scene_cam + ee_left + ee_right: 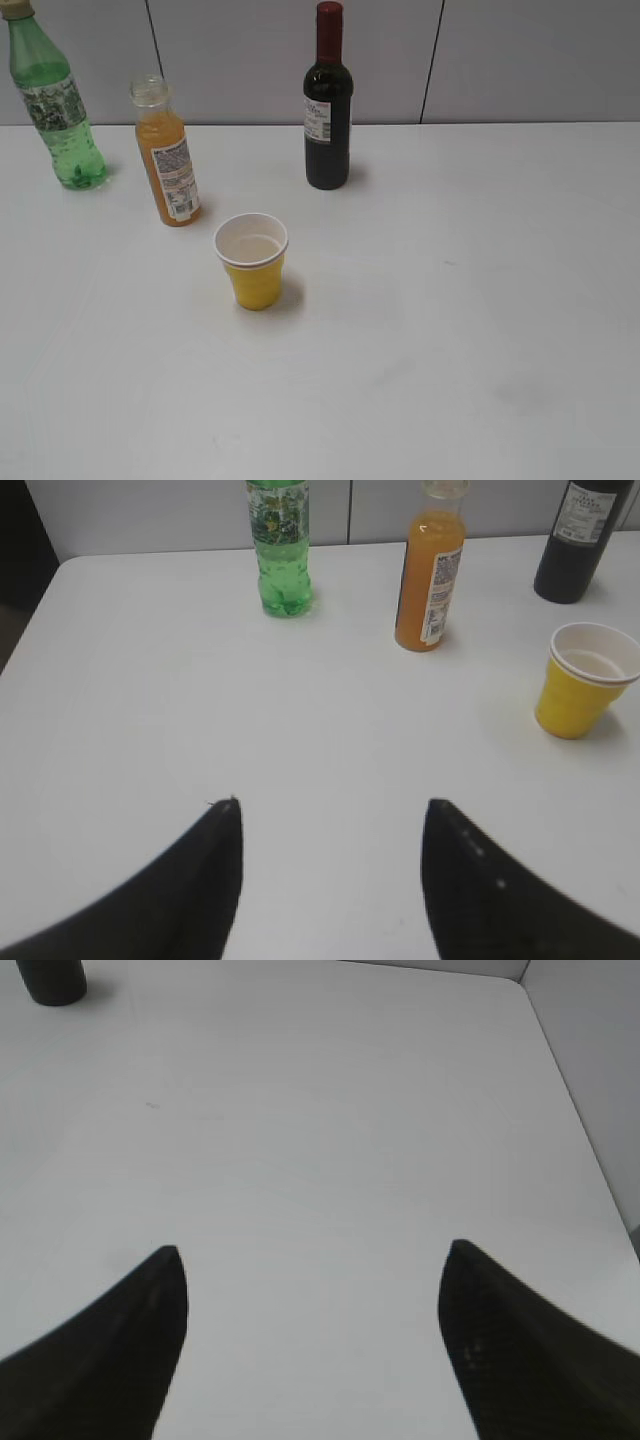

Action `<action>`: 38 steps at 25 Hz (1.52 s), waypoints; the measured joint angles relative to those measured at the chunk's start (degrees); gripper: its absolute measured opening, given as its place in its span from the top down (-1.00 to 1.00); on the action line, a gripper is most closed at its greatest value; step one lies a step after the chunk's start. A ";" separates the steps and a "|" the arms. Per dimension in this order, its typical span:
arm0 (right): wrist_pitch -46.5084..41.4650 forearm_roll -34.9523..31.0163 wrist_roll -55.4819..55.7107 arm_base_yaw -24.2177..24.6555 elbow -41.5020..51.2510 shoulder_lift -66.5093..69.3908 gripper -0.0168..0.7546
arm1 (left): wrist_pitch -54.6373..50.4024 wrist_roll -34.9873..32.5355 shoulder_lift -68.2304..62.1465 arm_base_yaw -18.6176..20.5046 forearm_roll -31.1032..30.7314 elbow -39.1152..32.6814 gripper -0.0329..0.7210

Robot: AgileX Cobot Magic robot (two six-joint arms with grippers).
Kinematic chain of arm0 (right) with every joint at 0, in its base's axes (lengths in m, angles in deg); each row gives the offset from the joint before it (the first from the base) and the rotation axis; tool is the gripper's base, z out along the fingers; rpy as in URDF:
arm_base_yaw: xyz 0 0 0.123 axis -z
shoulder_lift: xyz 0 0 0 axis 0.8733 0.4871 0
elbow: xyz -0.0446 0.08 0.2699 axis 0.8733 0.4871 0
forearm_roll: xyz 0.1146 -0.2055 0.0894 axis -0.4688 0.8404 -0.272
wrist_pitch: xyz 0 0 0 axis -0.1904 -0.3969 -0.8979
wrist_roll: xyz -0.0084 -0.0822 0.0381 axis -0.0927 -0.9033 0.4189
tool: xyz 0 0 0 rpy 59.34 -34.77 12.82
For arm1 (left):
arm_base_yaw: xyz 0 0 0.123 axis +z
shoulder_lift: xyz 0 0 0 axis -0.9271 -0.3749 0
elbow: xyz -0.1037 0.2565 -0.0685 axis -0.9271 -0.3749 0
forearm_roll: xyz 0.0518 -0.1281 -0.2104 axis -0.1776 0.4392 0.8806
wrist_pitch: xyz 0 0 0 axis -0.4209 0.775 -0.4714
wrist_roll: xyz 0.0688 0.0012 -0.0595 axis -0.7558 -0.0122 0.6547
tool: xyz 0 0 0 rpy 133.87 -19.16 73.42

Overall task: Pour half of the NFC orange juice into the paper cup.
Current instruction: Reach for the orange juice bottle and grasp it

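Note:
The NFC orange juice [168,160] stands upright and uncapped at the back left of the white table, a slim clear bottle of orange liquid with a white label; the left wrist view shows the juice bottle [430,580] too. The yellow paper cup [252,260] stands in front of it to the right, white inside; this paper cup [585,680] sits at the right of the left wrist view. My left gripper [333,805] is open over bare table, well short of the bottle. My right gripper [315,1250] is open over bare table. Neither arm shows in the exterior view.
A green plastic bottle [55,105] stands at the far left, left of the juice. A dark wine bottle [328,105] with a red cap stands behind the cup to the right. The table's right edge [590,1150] meets a wall. The table's left edge [25,620] drops off.

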 joint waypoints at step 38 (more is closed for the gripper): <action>0.00 0.00 -0.05 0.00 0.00 0.00 -0.58 | 30.44 -4.97 -8.75 0.00 5.21 -3.29 -0.80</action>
